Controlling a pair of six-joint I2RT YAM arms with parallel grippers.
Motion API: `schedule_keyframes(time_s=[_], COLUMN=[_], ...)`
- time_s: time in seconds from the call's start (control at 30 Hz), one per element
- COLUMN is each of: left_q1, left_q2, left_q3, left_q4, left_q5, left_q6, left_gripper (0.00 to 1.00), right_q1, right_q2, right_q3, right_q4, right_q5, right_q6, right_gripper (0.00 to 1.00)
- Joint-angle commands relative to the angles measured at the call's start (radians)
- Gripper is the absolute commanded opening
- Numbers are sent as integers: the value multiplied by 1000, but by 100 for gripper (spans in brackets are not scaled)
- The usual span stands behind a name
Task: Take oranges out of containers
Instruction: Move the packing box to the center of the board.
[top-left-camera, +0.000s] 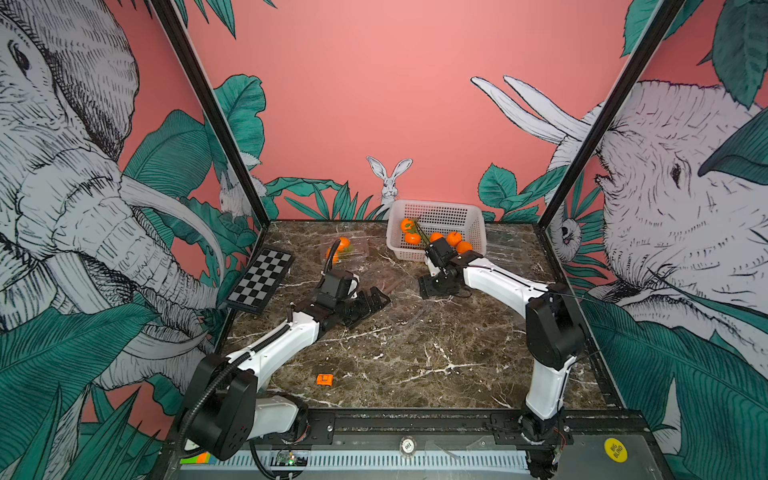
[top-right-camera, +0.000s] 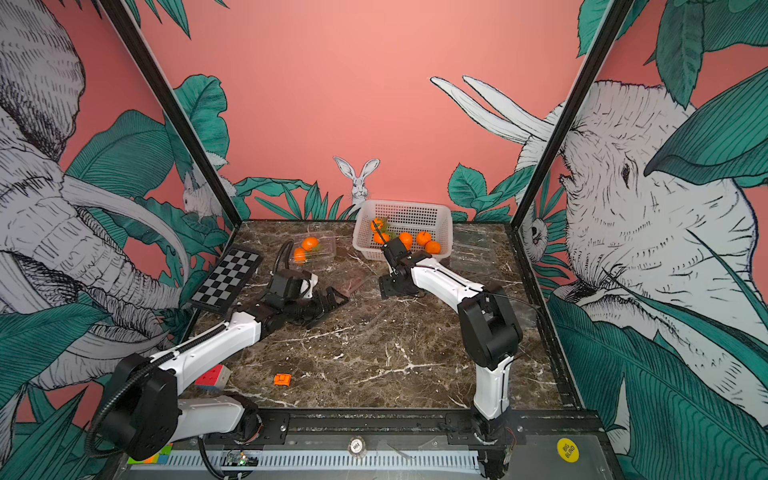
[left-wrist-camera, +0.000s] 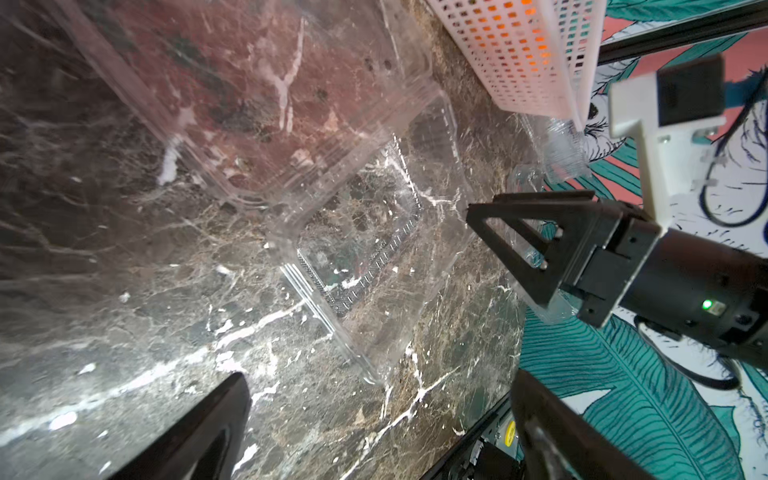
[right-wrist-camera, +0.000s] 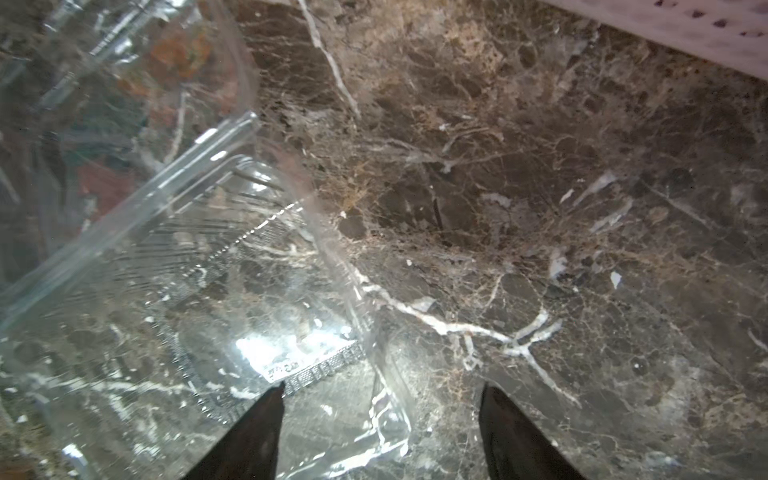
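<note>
Two oranges (top-left-camera: 343, 243) sit in a clear container (top-left-camera: 360, 248) at the back left of the table. Several more oranges (top-left-camera: 454, 238) lie in the white basket (top-left-camera: 436, 212). An empty clear container (top-left-camera: 395, 286) (left-wrist-camera: 374, 249) lies open between my two grippers. My left gripper (top-left-camera: 372, 300) (left-wrist-camera: 380, 436) hovers just left of it, open and holding nothing. My right gripper (top-left-camera: 430, 286) (right-wrist-camera: 386, 432) points down at its right end. Its jaws are open and straddle the container's thin wall (right-wrist-camera: 386, 415): one fingertip (right-wrist-camera: 266, 415) is over the inside, its partner outside.
A folded chessboard (top-left-camera: 262, 278) lies at the left edge. A small flat orange block (top-left-camera: 324, 379) is near the front. A colour cube (top-right-camera: 212, 376) sits under my left arm. More empty clear containers (top-left-camera: 505, 245) lie right of the basket.
</note>
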Motion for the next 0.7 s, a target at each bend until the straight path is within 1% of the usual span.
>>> schedule_keyframes(time_s=[0.0, 0.1, 0.23, 0.27, 0.33, 0.4, 0.5, 0.67], left_q1=[3, 6, 7, 7, 7, 6, 4, -30], left_q2=[64, 137, 194, 206, 232, 250, 263, 272], left_q3=[-8, 6, 48, 54, 61, 62, 63, 69], left_q4=[113, 180, 179, 182, 206, 230, 257, 277], left_q5=[57, 87, 86, 85, 99, 103, 105, 104], left_q6=[-18, -42, -19, -19, -26, -35, -47, -53], left_gripper=[99, 99, 99, 99, 99, 99, 99, 99], right_q1=[19, 28, 36, 37, 37, 39, 39, 39], right_q2=[38, 87, 123, 130, 142, 133, 83, -9], right_q3=[61, 100, 116, 120, 123, 115, 60, -45], right_q4=[4, -1, 24, 23, 16, 9, 23, 17], right_q5=[54, 74, 76, 76, 77, 90, 115, 143], right_q6=[-23, -18, -20, -21, -25, -26, -18, 10], right_gripper=[67, 60, 49, 47, 41, 33, 24, 15])
